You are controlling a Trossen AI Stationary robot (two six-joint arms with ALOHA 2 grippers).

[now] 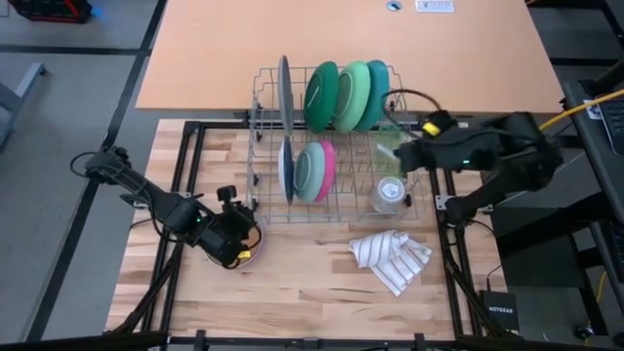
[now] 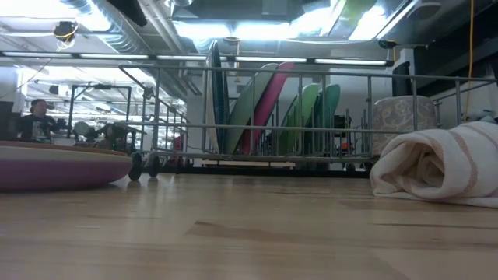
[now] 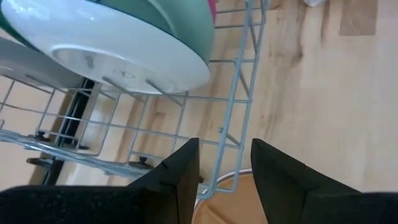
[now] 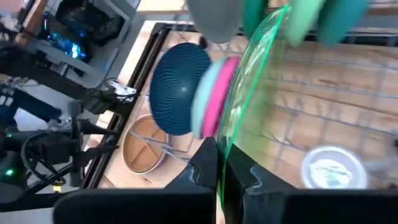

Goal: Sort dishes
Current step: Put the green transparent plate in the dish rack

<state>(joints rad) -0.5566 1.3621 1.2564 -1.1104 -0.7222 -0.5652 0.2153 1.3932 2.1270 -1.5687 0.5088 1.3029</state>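
Note:
A wire dish rack [image 1: 331, 136] holds plates standing on edge: grey, dark green, light green and teal in the far row, blue, pale teal and pink [image 1: 329, 166] in the near row. My right gripper [image 1: 405, 156] is over the rack's right part, shut on a clear green plate [image 4: 252, 87]. My left gripper [image 1: 234, 239] stands open, slanting down, above a brown dish with a purple outer wall [image 2: 54, 165]. That dish rests on its base on the table by the rack's near left corner. My right gripper pinches the rim of the clear green plate [image 4: 219, 163] between its two fingers. The fingers come from the table's right side, slanting down. The plate stands on edge beyond the fingers, held above the rack's floor.
A clear glass cup [image 1: 387, 192] stands in the rack's near right corner. A white striped cloth [image 1: 390, 258] lies crumpled on the table in front of the rack. The rack's corner wire [image 3: 239, 134] is close before my left fingers. Bare wood lies along the near edge.

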